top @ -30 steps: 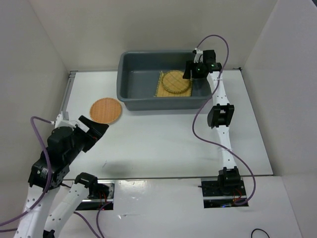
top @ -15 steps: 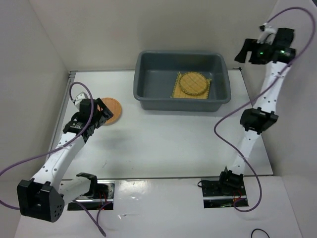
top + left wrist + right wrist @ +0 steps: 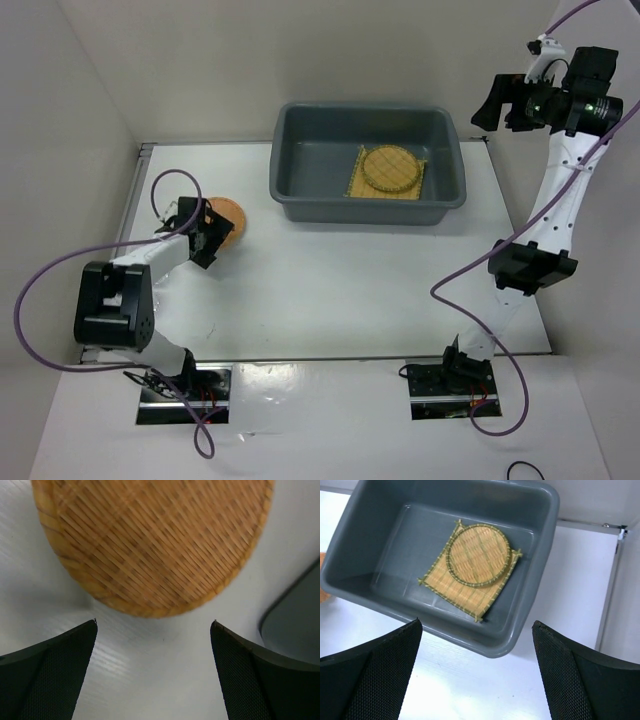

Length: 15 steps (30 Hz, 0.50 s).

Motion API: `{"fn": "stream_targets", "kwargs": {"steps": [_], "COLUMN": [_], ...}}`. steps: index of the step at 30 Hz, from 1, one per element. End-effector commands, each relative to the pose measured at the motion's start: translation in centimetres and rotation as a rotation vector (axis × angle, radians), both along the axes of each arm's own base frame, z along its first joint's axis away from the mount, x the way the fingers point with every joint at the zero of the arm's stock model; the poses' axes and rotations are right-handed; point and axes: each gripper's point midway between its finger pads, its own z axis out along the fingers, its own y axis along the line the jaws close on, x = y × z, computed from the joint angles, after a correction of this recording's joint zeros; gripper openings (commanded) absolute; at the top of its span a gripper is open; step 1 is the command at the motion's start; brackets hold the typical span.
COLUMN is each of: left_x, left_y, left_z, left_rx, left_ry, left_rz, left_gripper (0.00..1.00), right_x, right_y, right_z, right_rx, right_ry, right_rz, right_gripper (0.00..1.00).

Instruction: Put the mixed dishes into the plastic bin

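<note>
The grey-blue plastic bin (image 3: 300,165) stands at the back of the table. In it lies the square yellow mat (image 3: 410,186) with the round yellow disc (image 3: 388,167) on top; the right wrist view shows the same mat (image 3: 455,587) and disc (image 3: 479,555). The round orange-brown disc (image 3: 228,216) lies on the table left of the bin. My left gripper (image 3: 213,236) is low at its near edge, open, the disc (image 3: 155,545) just ahead of the fingertips and nothing between them. My right gripper (image 3: 486,105) hangs high, right of the bin, open and empty.
White enclosure walls stand close on the left, back and right. The bin's corner (image 3: 295,615) shows just right of my left gripper (image 3: 154,622). Both arms trail purple cables (image 3: 60,275).
The right gripper has opened, left the bin and risen up to the right. The left arm has reached forward and down to the orange-brown disc. The bin now sits further right.
</note>
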Motion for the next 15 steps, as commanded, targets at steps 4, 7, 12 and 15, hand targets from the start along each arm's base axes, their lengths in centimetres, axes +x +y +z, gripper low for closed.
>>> {"fn": "stream_targets", "kwargs": {"steps": [4, 7, 12, 15], "left_x": [2.7, 3.2, 4.6, 5.6], "left_y": [0.5, 0.8, 0.8, 0.7], "left_z": [-2.2, -4.0, -5.1, -4.8], "left_rx": [-0.180, -0.193, -0.216, -0.223], "left_ry": [-0.020, 0.021, 0.018, 0.002], "left_rz": [0.110, 0.125, 0.131, 0.123], "left_gripper": [1.00, 1.00, 1.00, 1.00], "right_x": [-2.7, -3.1, -3.3, -3.7], "right_y": [-0.3, -0.8, -1.9, -2.1], "right_z": [2.3, 2.3, 2.8, 3.2], "right_rx": [-0.064, -0.070, -0.082, -0.085], "right_ry": [-0.037, -0.036, -0.051, -0.059], "right_rz": [-0.044, -0.062, -0.094, -0.103], "right_gripper": [0.95, 0.95, 0.96, 0.96]}}
